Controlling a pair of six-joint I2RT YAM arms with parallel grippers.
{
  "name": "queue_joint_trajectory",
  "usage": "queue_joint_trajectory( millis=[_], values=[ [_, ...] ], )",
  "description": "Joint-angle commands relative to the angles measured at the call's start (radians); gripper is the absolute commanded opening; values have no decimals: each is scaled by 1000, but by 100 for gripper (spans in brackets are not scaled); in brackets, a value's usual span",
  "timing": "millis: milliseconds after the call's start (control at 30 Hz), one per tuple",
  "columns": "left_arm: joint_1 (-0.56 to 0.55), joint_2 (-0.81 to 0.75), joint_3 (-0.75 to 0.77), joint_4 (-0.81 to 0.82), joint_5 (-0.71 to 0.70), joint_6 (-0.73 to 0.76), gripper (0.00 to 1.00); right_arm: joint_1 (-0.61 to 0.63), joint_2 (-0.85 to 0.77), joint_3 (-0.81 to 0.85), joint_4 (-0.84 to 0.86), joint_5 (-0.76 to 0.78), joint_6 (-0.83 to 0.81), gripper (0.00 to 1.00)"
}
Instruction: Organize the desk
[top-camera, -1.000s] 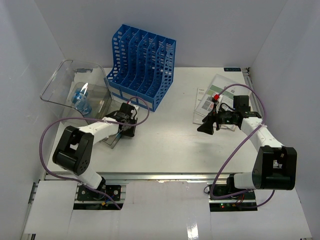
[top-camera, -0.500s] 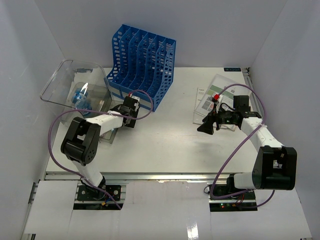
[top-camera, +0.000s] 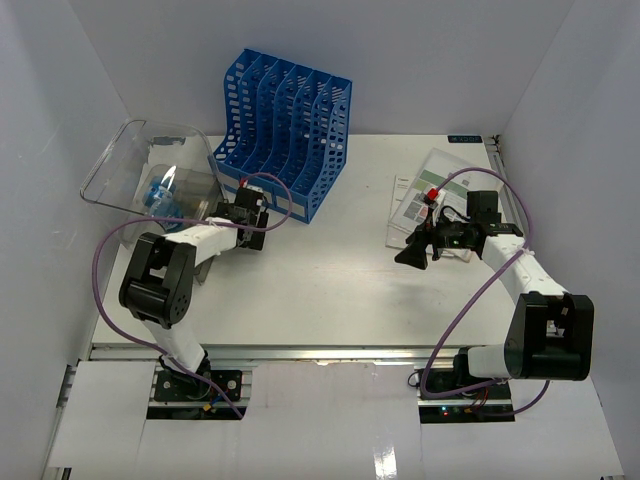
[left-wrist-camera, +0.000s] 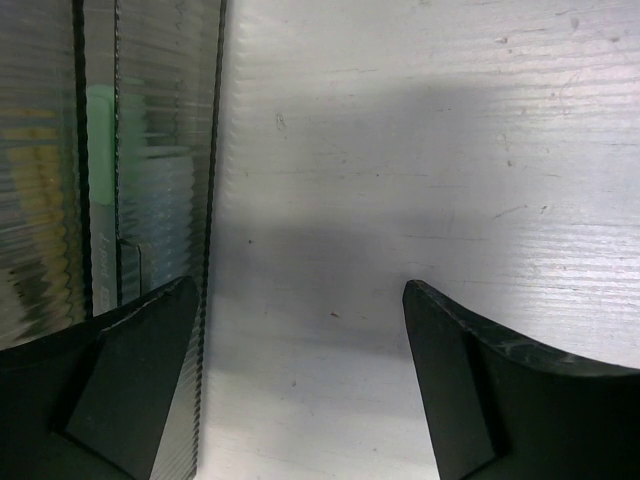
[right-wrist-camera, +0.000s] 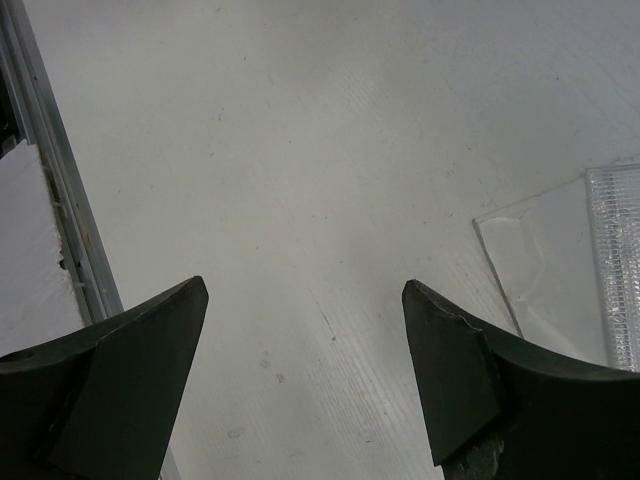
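Overhead: the desk (top-camera: 330, 290) lay white under both my arms, its metal rail (top-camera: 330, 349) along the near edge.
Left gripper (left-wrist-camera: 300, 290): my jaws stood wide apart over bare desk, holding nothing; from above, the fingertips could not be made out.
Ribbed clear panel (left-wrist-camera: 150, 150): just beside my left finger (left-wrist-camera: 130, 380), cut off by the frame; shapes behind it blurred.
Right gripper (right-wrist-camera: 305, 285): spread wide, empty, above bare desk.
Clear sleeve (right-wrist-camera: 545, 270): only a corner showed.
Clear bin (top-camera: 150, 180): far left; blue contents indistinct.
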Motion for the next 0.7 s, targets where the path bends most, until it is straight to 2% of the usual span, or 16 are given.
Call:
queue_joint_trajectory(
  millis=[0, 400, 533, 667],
  values=[
    [10, 8, 30, -44, -50, 4, 97, -3, -13, 15, 12, 0, -2, 86],
    [10, -27, 24, -55, -90, -1, 98, -3, 9, 21, 0, 31, -7, 89],
    [7, -59, 18, -58, 3, -18, 98, -4, 10, 19, 0, 55, -18, 89],
    [-17, -169, -17, -55, 178, -91, 98, -14, 4, 17, 1, 88, -24, 90]
  ],
)
